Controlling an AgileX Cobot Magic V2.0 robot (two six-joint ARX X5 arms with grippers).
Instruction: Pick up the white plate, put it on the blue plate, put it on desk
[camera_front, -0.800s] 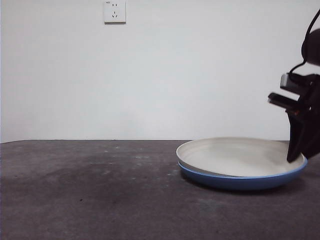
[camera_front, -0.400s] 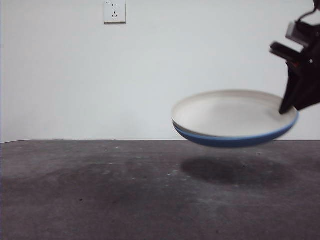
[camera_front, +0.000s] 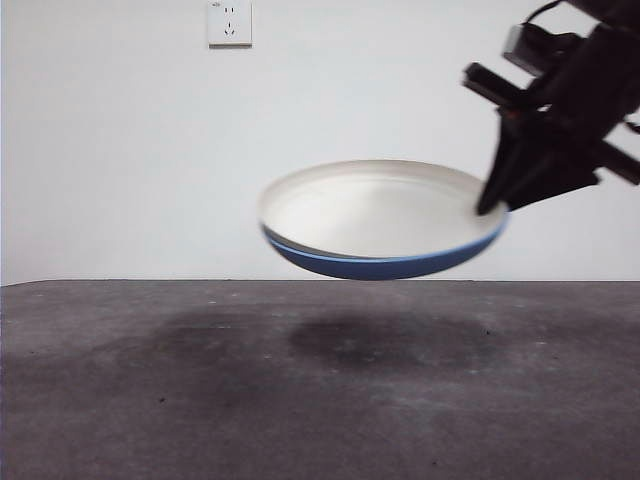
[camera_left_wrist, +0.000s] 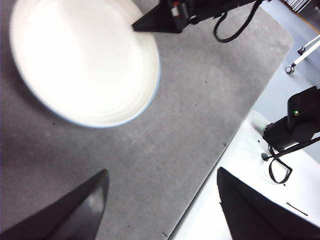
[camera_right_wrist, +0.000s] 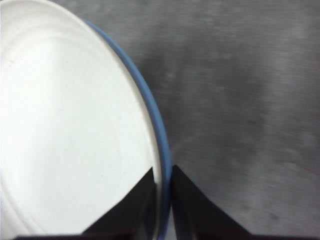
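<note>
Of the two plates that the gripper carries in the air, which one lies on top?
The white plate lies on top, nested inside the blue plate, whose rim shows only beneath it.

White plate (camera_front: 385, 208): nested in the blue plate (camera_front: 375, 263).
Stack: you see it in the air above the surface (camera_front: 200, 400), not touching it.
Right hand (camera_front: 490, 205): at the stack's right rim.
Left hand (camera_left_wrist: 160, 205): apart, over the surface edge.
</note>
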